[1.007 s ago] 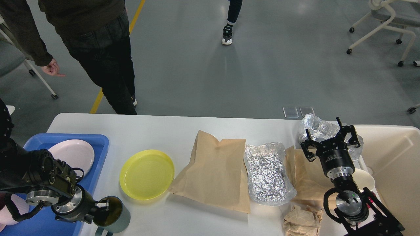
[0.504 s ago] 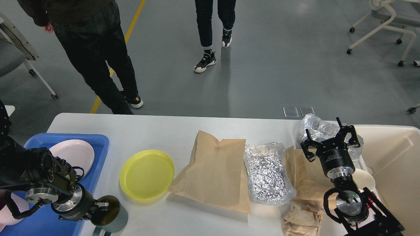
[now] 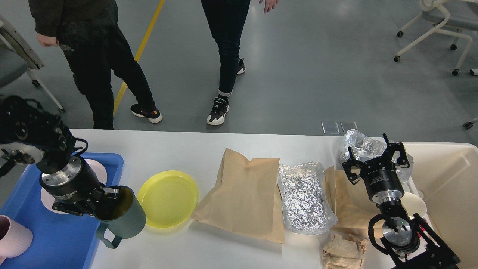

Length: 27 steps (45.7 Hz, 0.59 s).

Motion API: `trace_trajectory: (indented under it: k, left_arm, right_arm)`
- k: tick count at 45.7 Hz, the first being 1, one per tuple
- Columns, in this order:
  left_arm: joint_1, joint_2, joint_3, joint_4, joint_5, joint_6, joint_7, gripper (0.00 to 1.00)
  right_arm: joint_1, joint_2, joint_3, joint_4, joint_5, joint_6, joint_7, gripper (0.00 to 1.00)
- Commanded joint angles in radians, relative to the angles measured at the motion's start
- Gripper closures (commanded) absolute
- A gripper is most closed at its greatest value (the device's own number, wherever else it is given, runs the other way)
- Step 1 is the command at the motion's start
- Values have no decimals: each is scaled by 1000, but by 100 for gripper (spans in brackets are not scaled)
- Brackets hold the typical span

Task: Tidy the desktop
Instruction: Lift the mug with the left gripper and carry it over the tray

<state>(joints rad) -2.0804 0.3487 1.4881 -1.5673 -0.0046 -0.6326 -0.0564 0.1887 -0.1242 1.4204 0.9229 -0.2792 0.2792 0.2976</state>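
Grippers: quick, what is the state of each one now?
Left gripper: shut on the rim of the grey-green mug.
Right gripper: open, holding nothing, above the crumpled foil.

- Grey, smooth floor lies beyond the far edge of the desk, with soft glare patches from overhead light.
- A yellow floor line runs diagonally past the far left corner.
- White wheeled chair stands beyond the far right corner.
- Another chair leg with caster shows at left.
- Two clear floor plates sit just past the far edge.
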Motion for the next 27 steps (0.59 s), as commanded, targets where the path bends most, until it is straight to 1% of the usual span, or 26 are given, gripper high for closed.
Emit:
trace_trajectory:
  k: [1,7,10,13,18,23,27]
  left_arm:
    - [-219,-10,20,-59,0,-111,-2,100]
    - [-403,-14,41,-73,-2,-232,-5,100]
    - [-464,-19,57,-77,-2,-269,-8,100]
    - [-504,-20,66,-94,-2,-286,-11,100]
    - [-546,-19,78,-123,-2,-306,-14,100]
    - [-541,-19,80,-129,0,-309,-30,100]
    - [-538,-19,80,-131,0,-309,-33,100]
  right_arm:
    - [0,0,0,1,0,0,0,0]
    - [0,0,0,-1,0,0,0,0]
    - [0,0,0,-1,0,0,0,0]
    - [0,0,0,-1,0,0,0,0]
    - [0,0,0,-1,0,0,0,0]
    - [0,0,0,-1,0,0,0,0]
    - [0,0,0,-1,0,0,0,0]
